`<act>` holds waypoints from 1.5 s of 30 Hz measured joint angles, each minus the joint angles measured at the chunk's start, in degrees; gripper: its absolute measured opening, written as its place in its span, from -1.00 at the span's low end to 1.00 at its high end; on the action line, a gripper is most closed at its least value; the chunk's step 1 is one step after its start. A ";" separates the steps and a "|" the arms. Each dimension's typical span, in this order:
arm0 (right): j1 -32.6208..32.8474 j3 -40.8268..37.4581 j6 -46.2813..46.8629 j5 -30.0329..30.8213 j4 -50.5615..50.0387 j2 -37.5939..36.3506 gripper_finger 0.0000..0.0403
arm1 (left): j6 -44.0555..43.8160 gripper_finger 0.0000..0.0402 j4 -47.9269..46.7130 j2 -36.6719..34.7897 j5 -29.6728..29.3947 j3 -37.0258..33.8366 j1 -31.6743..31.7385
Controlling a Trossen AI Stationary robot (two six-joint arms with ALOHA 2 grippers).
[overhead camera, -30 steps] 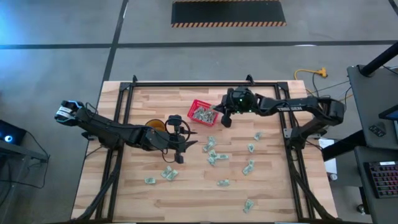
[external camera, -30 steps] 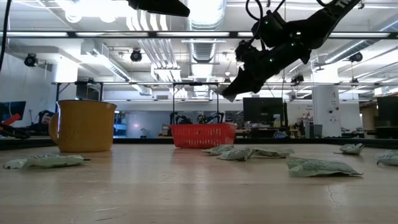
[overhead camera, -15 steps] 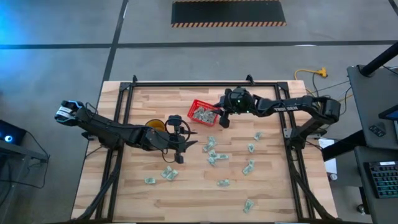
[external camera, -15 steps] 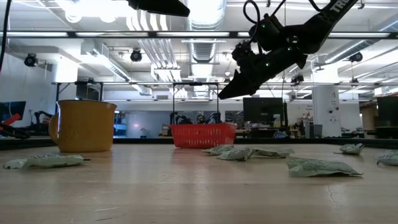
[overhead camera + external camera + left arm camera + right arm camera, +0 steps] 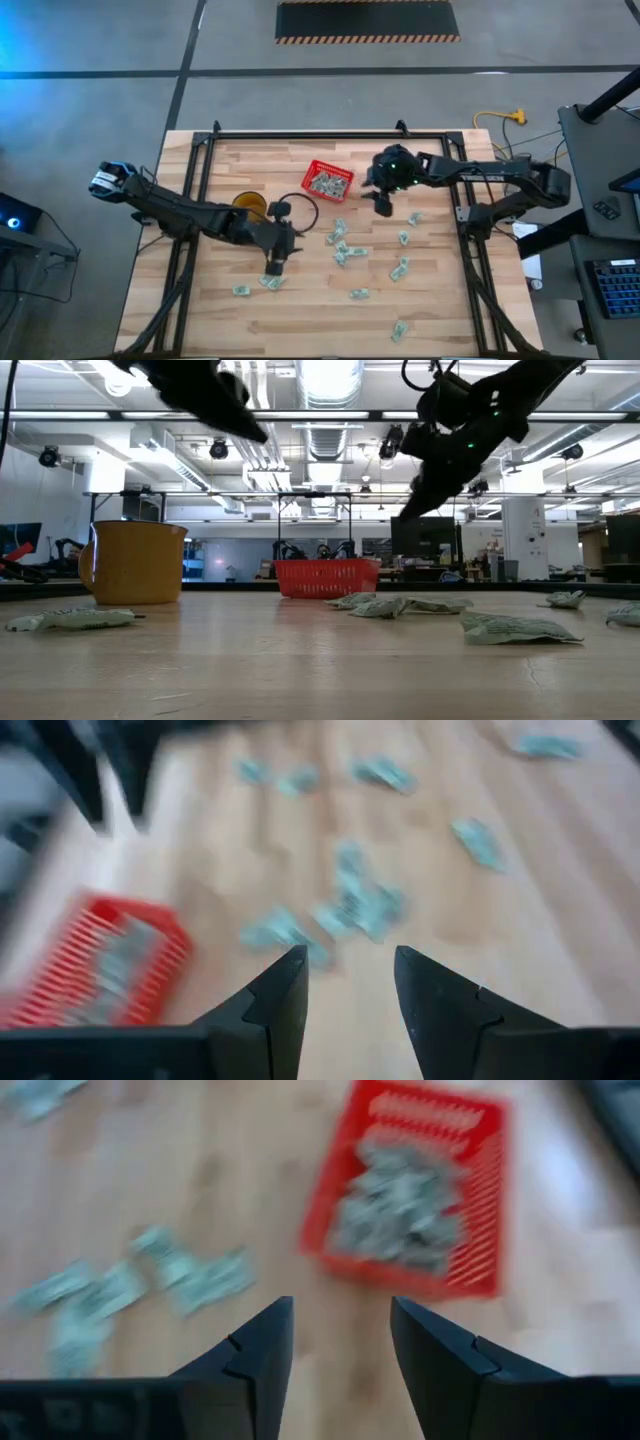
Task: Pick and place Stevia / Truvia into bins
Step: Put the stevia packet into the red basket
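The left gripper [image 5: 273, 262] hangs over the tabletop's middle near a few loose Stevia sachets [image 5: 270, 283], its fingers [image 5: 283, 1000] apart with nothing between them. Beside it stands a yellow mug [image 5: 248, 203]. Toward the far edge, the red basket [image 5: 327, 181] holds a heap of sachets. Just right of it, the right gripper [image 5: 382, 204] hovers, jaws partly open and empty, with more sachets scattered nearby.

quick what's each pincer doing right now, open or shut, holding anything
Left pincer: open, empty, above the sachets on the table.
Right pincer: open, empty, beside the red basket.
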 joint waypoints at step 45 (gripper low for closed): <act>12.08 -5.70 1.71 -4.69 -8.65 -6.53 -0.43 | -52.87 -0.33 -20.48 17.72 7.22 0.11 -13.83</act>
